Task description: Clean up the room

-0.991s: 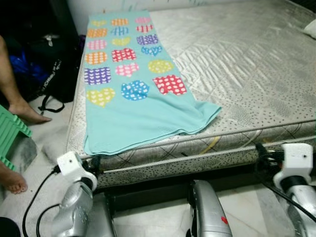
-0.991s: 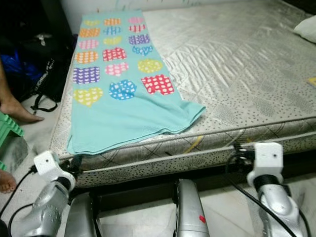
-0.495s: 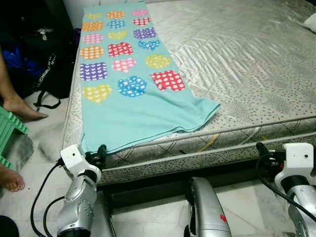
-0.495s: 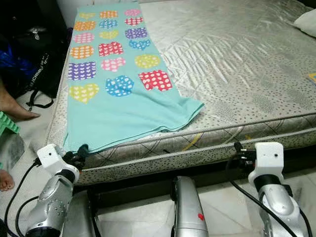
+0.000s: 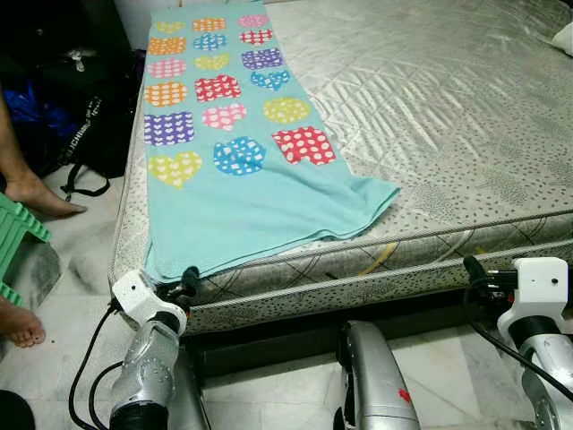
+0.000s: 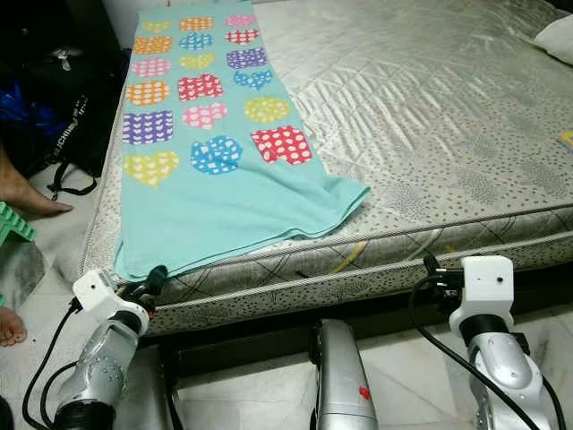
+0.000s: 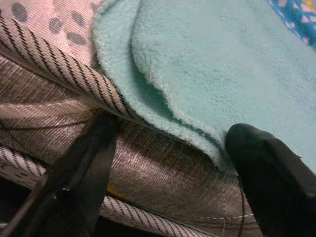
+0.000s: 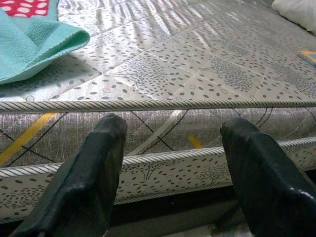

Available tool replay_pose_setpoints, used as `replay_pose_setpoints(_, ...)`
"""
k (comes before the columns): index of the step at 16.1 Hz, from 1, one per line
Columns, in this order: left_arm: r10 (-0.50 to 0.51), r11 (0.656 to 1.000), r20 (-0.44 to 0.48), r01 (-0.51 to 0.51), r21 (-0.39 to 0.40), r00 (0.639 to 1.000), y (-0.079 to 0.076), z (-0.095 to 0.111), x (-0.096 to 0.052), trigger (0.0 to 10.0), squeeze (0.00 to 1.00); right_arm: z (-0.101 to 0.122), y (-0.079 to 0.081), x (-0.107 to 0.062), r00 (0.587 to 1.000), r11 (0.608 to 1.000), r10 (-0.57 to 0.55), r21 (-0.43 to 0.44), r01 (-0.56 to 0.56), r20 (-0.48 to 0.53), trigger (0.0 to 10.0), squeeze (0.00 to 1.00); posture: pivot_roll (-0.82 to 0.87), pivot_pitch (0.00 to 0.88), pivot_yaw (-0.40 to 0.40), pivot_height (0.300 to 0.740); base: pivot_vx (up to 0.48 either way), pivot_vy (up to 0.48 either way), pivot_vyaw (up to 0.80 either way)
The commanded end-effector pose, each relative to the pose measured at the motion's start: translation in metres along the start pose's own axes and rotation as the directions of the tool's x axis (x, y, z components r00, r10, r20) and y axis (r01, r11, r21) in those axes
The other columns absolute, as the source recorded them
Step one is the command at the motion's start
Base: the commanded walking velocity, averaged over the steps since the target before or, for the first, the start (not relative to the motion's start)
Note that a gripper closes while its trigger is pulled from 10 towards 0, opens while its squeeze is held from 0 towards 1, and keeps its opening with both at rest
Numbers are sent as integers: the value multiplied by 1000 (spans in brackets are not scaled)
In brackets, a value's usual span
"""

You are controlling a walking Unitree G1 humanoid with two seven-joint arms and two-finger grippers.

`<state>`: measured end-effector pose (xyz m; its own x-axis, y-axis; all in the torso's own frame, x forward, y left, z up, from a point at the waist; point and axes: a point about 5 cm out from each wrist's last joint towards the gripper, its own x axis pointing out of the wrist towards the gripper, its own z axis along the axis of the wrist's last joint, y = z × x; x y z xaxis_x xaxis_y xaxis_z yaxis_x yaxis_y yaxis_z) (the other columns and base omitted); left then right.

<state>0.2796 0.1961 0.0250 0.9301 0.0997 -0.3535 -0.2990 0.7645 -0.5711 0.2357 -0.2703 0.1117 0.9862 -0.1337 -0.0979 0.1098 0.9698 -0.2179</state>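
Observation:
A teal blanket (image 5: 228, 152) with coloured dotted hearts lies flat along the left side of a bare grey mattress (image 5: 448, 116), its near corner hanging just over the front edge. My left gripper (image 5: 185, 280) is open at that front left corner; in the left wrist view the blanket's folded edge (image 7: 163, 98) lies between its fingers (image 7: 84, 168), close to the mattress piping. My right gripper (image 5: 473, 270) is open in front of the mattress side, holding nothing, with the blanket's far corner (image 8: 34, 44) off to one side.
A person's bare feet (image 5: 36, 193) and a green stool (image 5: 13, 237) are on the floor at the left, beside black bags (image 5: 81, 98). A white pillow (image 6: 555, 40) lies at the mattress's far right. The floor below is pale tile.
My left gripper has crept in to the blanket's front left corner at the mattress edge. The camera view has tilted down a little since a second ago. The right gripper has stayed put.

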Motion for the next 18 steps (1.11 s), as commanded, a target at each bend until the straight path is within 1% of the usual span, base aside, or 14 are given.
replay_pose_setpoints(1,31,1000,-5,-31,2,1000,9,-1,-1,10000,0,4,0,-1,1000,1000,9,-8,-9,12,10000,0,-218,94,29,490,0,0,0)
replay_pose_setpoints(2,32,999,9,-32,4,999,10,2,0,10000,0,4,0,-1,1000,1000,8,-7,-8,11,10000,0,-216,94,30,490,0,0,0)
replay_pose_setpoints(4,33,999,72,-35,23,997,11,15,3,10000,0,4,1,-1,1000,1000,6,-6,-6,10,10000,0,-216,94,30,490,0,0,0)
replay_pose_setpoints(5,35,999,89,-38,22,995,11,18,4,10000,0,4,1,-1,1000,1000,6,-6,-6,10,10000,0,-216,94,30,490,0,0,0)
replay_pose_setpoints(7,35,999,114,-39,33,993,11,23,4,1137,0,4,1,-1,1000,1000,7,-5,-7,9,10000,0,-213,95,30,490,0,0,0)
replay_pose_setpoints(8,27,998,118,-33,51,993,10,24,3,0,0,4,1,-2,1000,1000,7,-6,-7,9,10000,0,-213,95,30,490,0,0,0)
replay_pose_setpoints(10,9,997,126,-18,71,992,7,21,-1,0,0,4,0,-1,1000,1000,4,-9,-4,10,10000,0,-213,95,30,490,0,0,0)
replay_pose_setpoints(11,1,994,123,-14,106,992,5,20,-4,0,0,4,-1,-1,1000,1000,3,-11,-3,11,10000,0,-213,95,30,490,0,0,0)
replay_pose_setpoints(13,4,992,138,-22,122,990,0,21,-10,0,0,4,-2,-1,1000,1000,3,-15,-2,11,10000,0,-210,95,32,490,0,0,0)
replay_pose_setpoints(14,7,990,134,-26,138,991,0,20,-11,9373,0,4,-2,-1,1000,1000,2,-15,-2,11,10000,0,-210,95,32,490,0,0,0)
replay_pose_setpoints(15,11,984,138,-35,174,990,0,21,-15,10000,0,4,-2,-1,1000,1000,1,-16,-1,12,10000,0,-210,95,32,490,0,0,0)
replay_pose_setpoints(16,22,981,149,-50,189,989,3,23,-21,10000,0,4,-2,0,1000,1000,-1,-18,1,12,10000,0,-208,94,35,490,0,0,0)
replay_pose_setpoints(18,37,979,151,-67,194,988,8,25,-22,10000,0,3,-2,0,1000,1000,-1,-17,1,11,10000,0,-206,93,35,490,0,0,0)
